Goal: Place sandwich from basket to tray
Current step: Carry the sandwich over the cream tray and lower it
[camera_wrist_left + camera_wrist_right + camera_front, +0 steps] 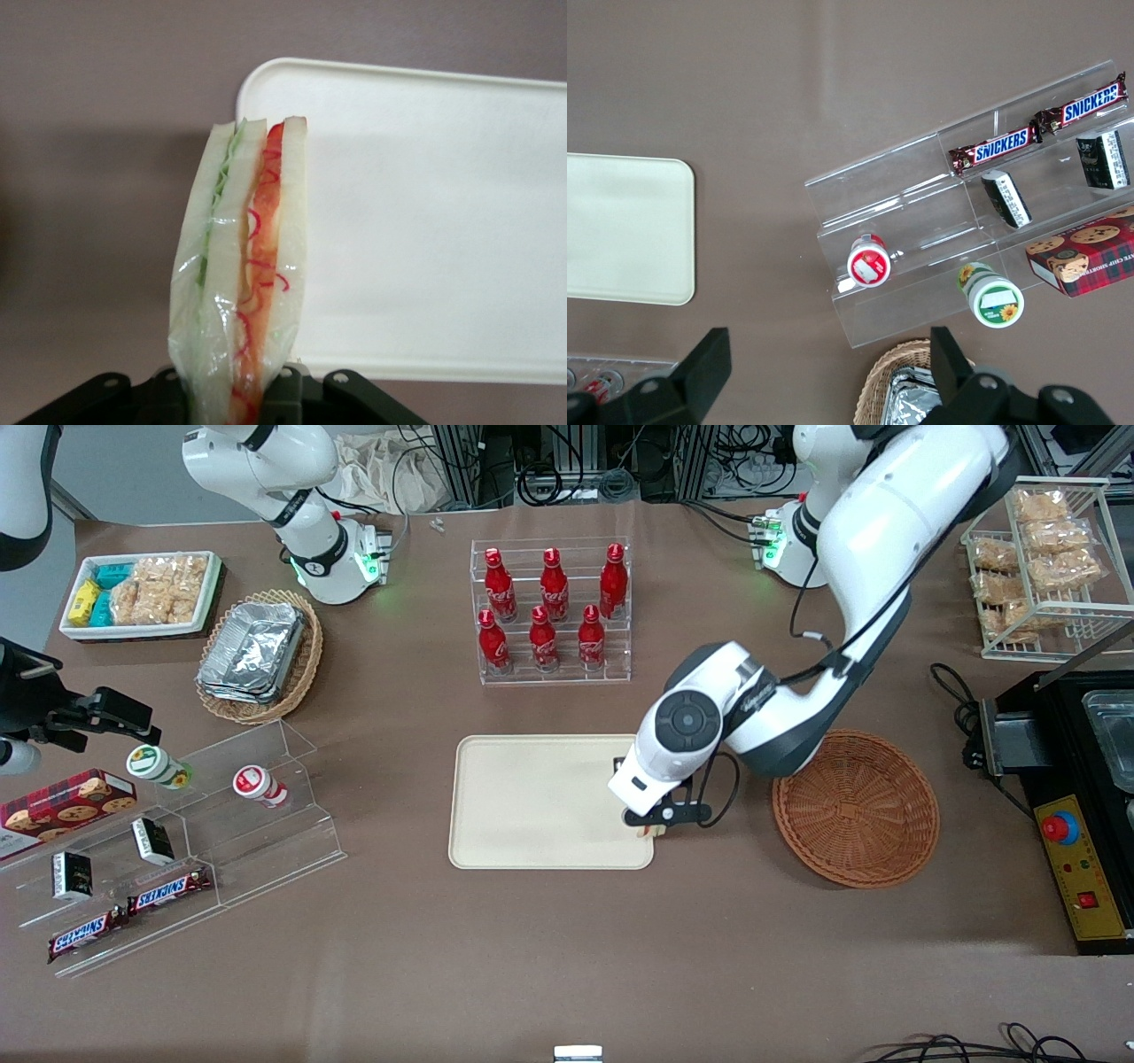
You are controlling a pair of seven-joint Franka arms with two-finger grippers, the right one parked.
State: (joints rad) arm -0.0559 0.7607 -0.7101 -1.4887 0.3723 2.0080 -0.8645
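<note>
Gripper (pixel 649 829) hangs over tray (pixel 532 797) corner nearest basket, fingers clamped on sandwich (pixel 244 274). Sandwich held edge-on in clear wrap, white bread with green and red-orange filling layers showing, its tip over tray rim. Bare cream tray surface spreads just beside it. Basket (pixel 856 808) sits on table beside gripper, toward working arm's end, nothing visible inside.
</note>
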